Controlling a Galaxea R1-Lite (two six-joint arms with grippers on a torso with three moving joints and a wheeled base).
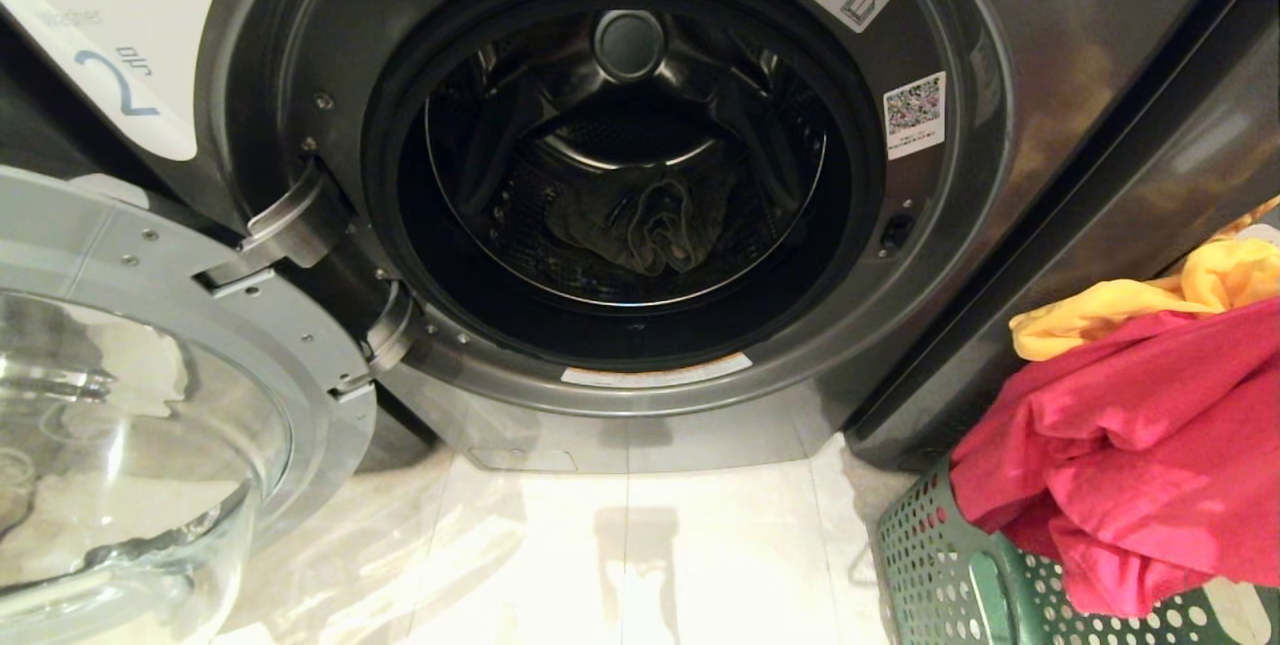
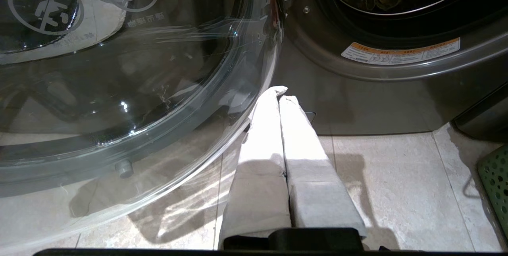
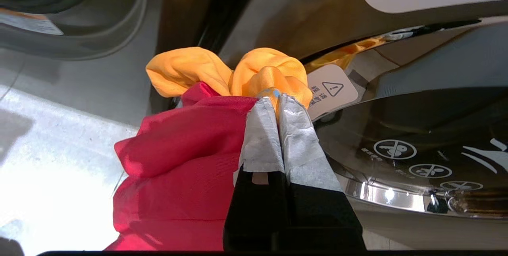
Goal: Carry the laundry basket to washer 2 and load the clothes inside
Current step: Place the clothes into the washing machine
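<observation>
Yellow-orange garment (image 3: 270, 71) pinched in right gripper (image 3: 276, 98) fingers above red garment (image 3: 186, 149), left gripper (image 2: 279, 92) fingers pressed together empty, washer 2 (image 1: 1050, 75) labelled blue "2" (image 1: 125, 80).

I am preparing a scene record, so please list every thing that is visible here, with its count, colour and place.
washer 2: one, dark grey, directly ahead, drum open
washer door: one, silver ring with clear glass, swung open at the left
denim piece: one, faded grey-green, lying inside the drum
laundry basket: one, dark green with round holes, on the floor at the lower right
red garment: one, bright red, hanging above the basket
yellow-orange garment: one, behind the red one
neighbouring washer: one, dark grey, behind the basket
floor: pale tiles
left gripper: shut, empty, low beside the open door
right gripper: shut on the yellow-orange garment
</observation>
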